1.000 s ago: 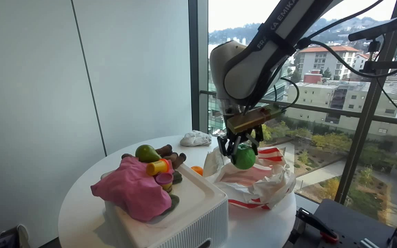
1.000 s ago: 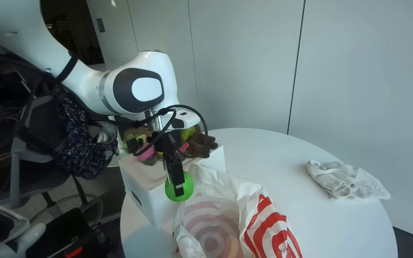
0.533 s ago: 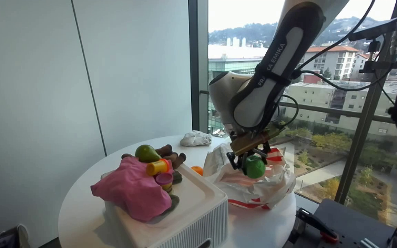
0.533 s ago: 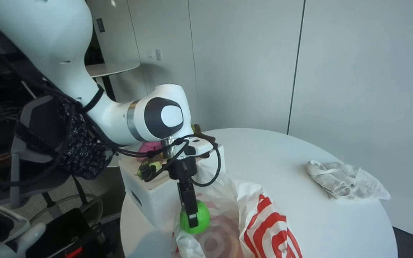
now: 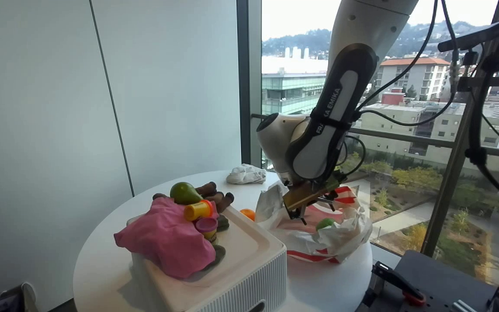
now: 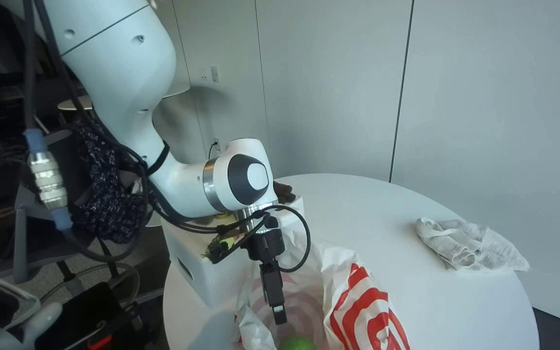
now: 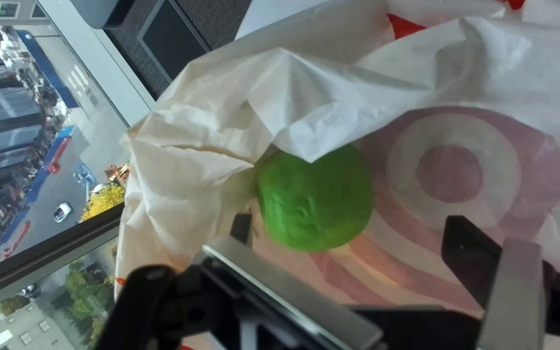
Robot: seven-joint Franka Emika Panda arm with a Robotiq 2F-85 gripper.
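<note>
Holding nothing, the tool [image 7: 350, 232] stands with its jaws spread apart and no contact with the green ball [image 7: 315, 204]. The ball is located inside the plastic bag [image 7: 192, 116], near the centre of the wrist view; a crumpled fold of the bag overlaps its upper edge. Governing relation: the ball lies beyond the fingertips [image 6: 280, 317], not between them. In an exterior view the ball [image 6: 298, 343] sits at the bottom edge of the frame, below and slightly right of those tips, with a visible gap. In the wrist view, its centre is offset up and left of the midpoint of the jaws, closer to the finger at lower left. Its outline is round, so no long axis can be assigned; a single arm [image 6: 124, 68] is present. Note the difference between views: the wrist view exposes the bag interior and the ringed print [image 7: 450, 172], yet taken alone it could make the ball appear straddled by the jaws; both exterior views place it lower than the tool. The pink cloth [image 5: 167, 238] draped on the white box [image 5: 249, 277], left of the bag on the bench [image 5: 102, 264], shows in an exterior view and is missing from the wrist view.
</note>
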